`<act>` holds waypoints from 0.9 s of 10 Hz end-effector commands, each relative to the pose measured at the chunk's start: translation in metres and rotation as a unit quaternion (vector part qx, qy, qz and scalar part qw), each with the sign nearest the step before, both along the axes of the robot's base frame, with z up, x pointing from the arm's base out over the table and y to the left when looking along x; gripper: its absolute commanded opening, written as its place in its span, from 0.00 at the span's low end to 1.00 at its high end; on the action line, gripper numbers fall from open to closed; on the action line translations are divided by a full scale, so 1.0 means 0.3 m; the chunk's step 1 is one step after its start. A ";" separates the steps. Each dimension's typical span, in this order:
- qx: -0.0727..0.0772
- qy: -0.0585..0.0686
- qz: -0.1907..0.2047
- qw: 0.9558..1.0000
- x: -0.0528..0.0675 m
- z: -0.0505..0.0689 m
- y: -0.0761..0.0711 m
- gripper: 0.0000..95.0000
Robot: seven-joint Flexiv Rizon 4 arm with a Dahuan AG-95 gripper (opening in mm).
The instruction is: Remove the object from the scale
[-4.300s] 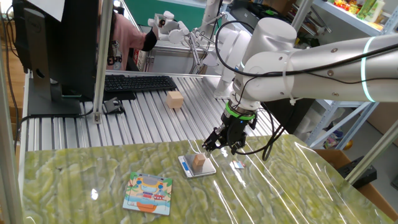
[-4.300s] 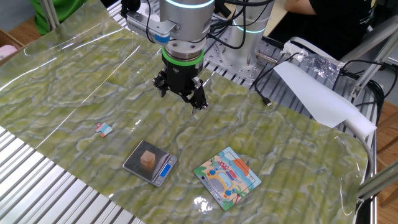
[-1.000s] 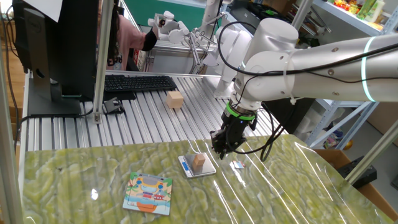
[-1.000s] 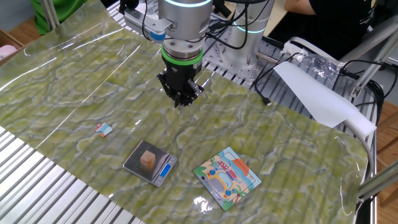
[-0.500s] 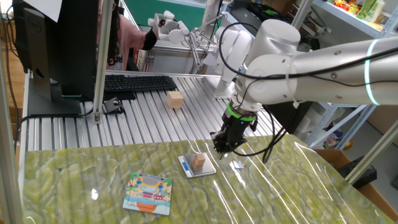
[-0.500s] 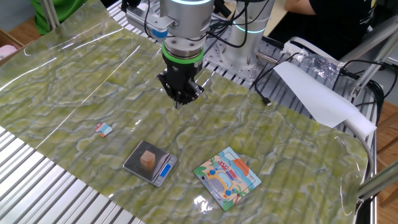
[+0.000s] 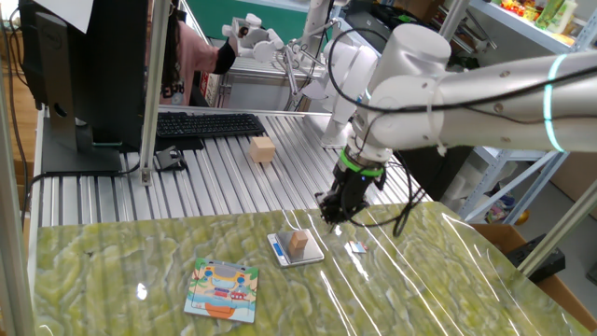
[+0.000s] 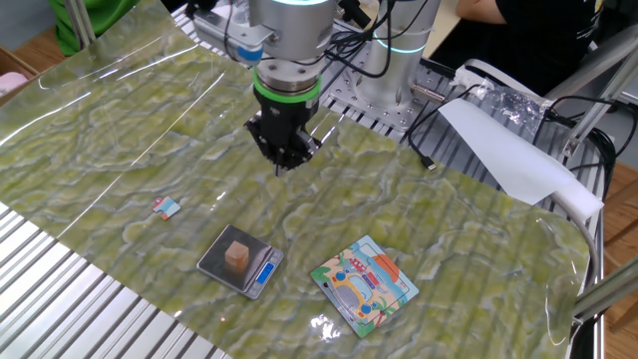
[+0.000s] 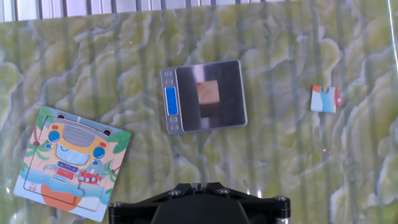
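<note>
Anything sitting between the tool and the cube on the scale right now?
Nothing. In the other fixed view, only bare green mat separates the tool from the cube on the scale; the hand view shows the same.

No text, number, brand or sign can be read in any of the views. The scale has a blue display strip along one edge, beside the platform, but no digits can be made out on it. The picture card lying near the scale carries a cartoon drawing with no legible words, and the small puzzle piece on the scale's other side shows only patches of colour.
</note>
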State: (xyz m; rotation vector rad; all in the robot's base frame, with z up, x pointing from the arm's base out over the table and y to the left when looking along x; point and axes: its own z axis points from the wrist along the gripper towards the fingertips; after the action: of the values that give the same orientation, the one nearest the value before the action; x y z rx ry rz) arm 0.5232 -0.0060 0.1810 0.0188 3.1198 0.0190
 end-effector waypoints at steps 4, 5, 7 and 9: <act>-0.003 -0.006 0.000 1.000 0.044 0.009 -0.015 0.00; -0.003 -0.008 0.000 1.000 0.052 0.008 -0.017 0.00; -0.003 -0.007 -0.001 1.000 0.069 0.016 -0.024 0.00; -0.003 -0.004 -0.011 1.000 0.069 0.016 -0.025 0.00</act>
State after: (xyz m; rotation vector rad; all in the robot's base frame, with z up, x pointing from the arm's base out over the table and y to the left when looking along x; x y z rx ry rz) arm 0.5438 -0.0136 0.1860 0.0471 3.1085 0.0113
